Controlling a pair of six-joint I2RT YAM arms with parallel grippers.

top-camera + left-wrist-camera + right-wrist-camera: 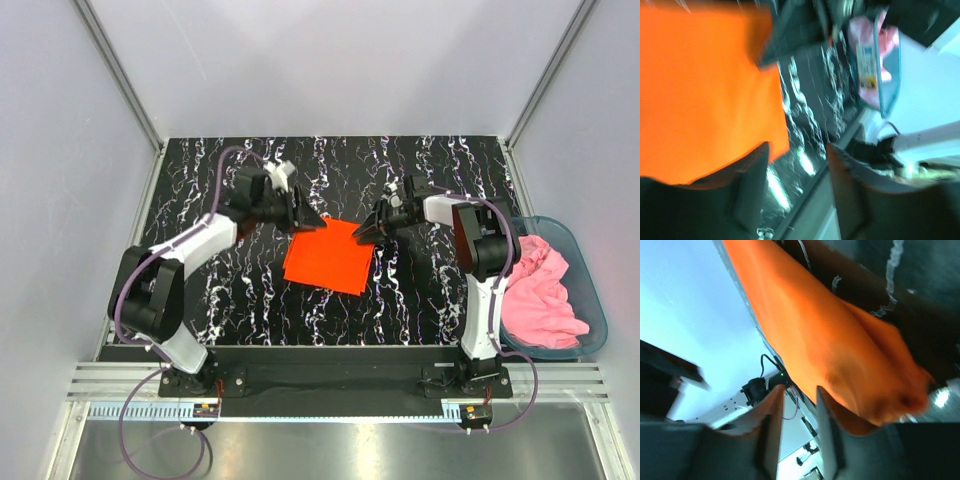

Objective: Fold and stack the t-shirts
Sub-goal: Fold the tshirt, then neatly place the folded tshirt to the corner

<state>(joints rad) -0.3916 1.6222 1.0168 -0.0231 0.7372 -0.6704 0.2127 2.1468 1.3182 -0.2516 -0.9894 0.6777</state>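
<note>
**A:** Overhead first. We log the orange-red t-shirt (328, 256) folded to a small rectangle. It lies flat on the black marbled worktop (420, 170), about midway between the two arms.

**B:** Agreed. The left claw (305, 218) sits at the shirt's far left corner and the right claw (368, 230) at its far right corner. We cannot read the jaws from up here. The pink t-shirt (545, 295) lies bunched in a clear blue bin (592, 262) beside the worktop's right edge.

**A:** The left wrist view is blurred. We see the left claw spread, with bare worktop showing in the gap. The orange-red t-shirt's edge lies against one finger, not between the two.

**B:** The bin and pink t-shirt show at the top, well apart.

**A:** Right wrist view. The right claw is parted narrowly and light shows through the gap, so we see nothing pinched. The orange-red t-shirt bulges just beside one finger (830, 440).
</note>
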